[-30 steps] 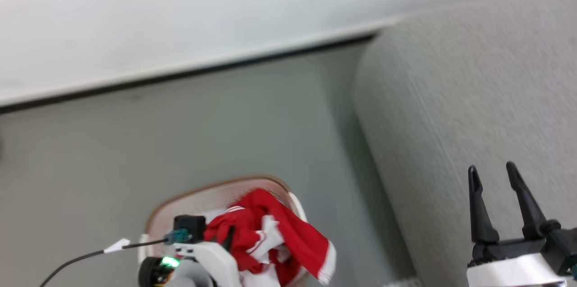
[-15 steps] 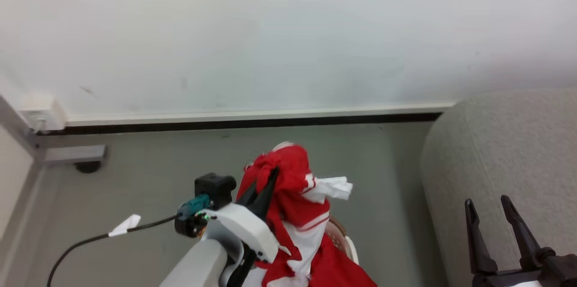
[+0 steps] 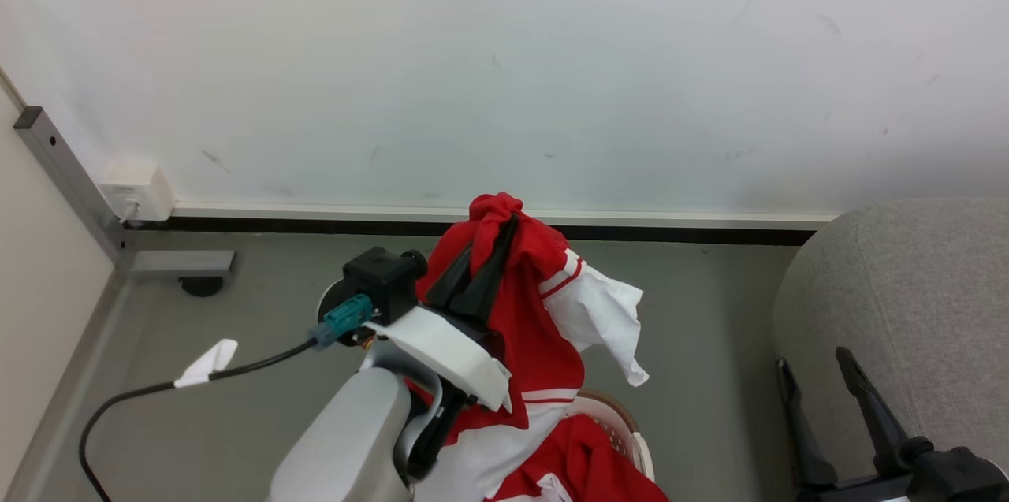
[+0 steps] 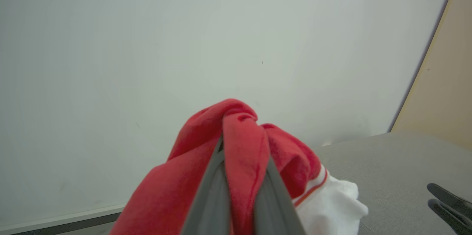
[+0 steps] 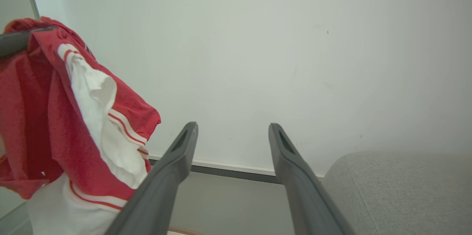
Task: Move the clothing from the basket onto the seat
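A pale wall (image 3: 504,53) stands beyond both sets of jaws, with grey floor (image 3: 260,305) spread below them. The light grey seat (image 3: 906,289) bulks just past the right gripper (image 3: 813,360) and off to its outer side. That gripper's jaws stand spread wide with nothing between them. The red-and-white clothing (image 3: 536,329) is bunched in the left gripper (image 3: 493,238), whose jaws are pinched tight on a red fold at the top of the bundle. The rest hangs down from them, a white panel sticking out on the side towards the right gripper, well short of the seat. Beneath the left jaws the basket (image 3: 631,439) peeps out, red cloth draped over it; whether that is the same garment I cannot tell. A black cable (image 3: 236,368) trails from behind the left wrist.
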Tool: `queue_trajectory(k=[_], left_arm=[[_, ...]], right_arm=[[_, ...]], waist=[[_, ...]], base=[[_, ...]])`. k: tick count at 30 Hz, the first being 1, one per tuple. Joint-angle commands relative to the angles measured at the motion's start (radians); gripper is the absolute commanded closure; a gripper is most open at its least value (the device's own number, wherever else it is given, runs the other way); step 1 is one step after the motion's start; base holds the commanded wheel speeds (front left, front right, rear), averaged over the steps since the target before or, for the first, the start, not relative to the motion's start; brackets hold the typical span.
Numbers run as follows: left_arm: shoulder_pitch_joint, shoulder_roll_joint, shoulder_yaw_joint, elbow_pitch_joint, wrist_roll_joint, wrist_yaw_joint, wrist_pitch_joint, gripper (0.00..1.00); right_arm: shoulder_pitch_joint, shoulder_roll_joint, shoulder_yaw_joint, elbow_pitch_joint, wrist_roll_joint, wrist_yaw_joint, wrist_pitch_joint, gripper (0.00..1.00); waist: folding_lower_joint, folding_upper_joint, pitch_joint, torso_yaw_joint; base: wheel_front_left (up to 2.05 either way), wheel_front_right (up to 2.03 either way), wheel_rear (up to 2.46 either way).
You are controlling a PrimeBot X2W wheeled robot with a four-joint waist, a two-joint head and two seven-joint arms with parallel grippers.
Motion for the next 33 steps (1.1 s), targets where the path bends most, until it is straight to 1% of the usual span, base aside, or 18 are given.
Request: queue_trajectory(k=[1,4,8,13,20,25,29,33], left_arm=[[-0.008,0.004,-0.001,-0.006,0.011,-0.003,-0.001,1.00],[0.000,0.004,-0.004,-0.015,0.010,-0.003,-0.001,1.00],[0.014,0.002,-0.022,-0.024,-0.001,-0.003,-0.001,1.00],[0.021,0.000,-0.056,-0.025,-0.020,-0.003,-0.001,1.00],[0.026,-0.002,-0.139,-0.031,-0.053,-0.003,-0.001,1.00],[0.026,-0.003,-0.214,-0.043,-0.083,-0.003,-0.001,1.00],[0.027,-0.003,-0.291,-0.044,-0.116,-0.003,-0.001,1.00],[0.023,-0.003,-0.341,-0.047,-0.133,-0.003,-0.001,1.00]], right_arm=[[0.006,-0.008,0.009,-0.001,0.006,-0.002,0.000,0.00],[-0.004,-0.024,0.057,0.009,0.021,-0.002,0.000,0.00],[-0.034,-0.057,0.148,0.037,0.027,-0.002,0.000,0.00],[-0.082,-0.089,0.260,0.099,0.031,-0.002,0.000,0.00],[-0.159,-0.083,0.370,0.196,0.046,-0.002,0.000,0.00],[-0.204,-0.065,0.422,0.260,0.064,-0.002,0.000,0.00],[-0.227,-0.048,0.425,0.301,0.047,-0.002,0.000,0.00],[-0.243,-0.035,0.414,0.328,0.029,-0.002,0.000,0.00]], waist=[[0.0002,0.0000,-0.001,0.003],[0.0002,0.0000,0.000,0.009],[0.0002,0.0000,-0.001,0.021],[0.0002,0.0000,-0.008,0.047],[0.0002,0.0000,-0.022,0.107],[0.0002,0.0000,-0.030,0.157],[0.0002,0.0000,-0.033,0.190],[0.0002,0.0000,-0.031,0.209]], base=[[0.00,0.00,0.00],[0.00,0.00,0.00],[0.00,0.00,0.00],[0.00,0.00,0.00],[0.00,0.00,0.00],[0.00,0.00,0.00],[0.00,0.00,0.00],[0.00,0.00,0.00]])
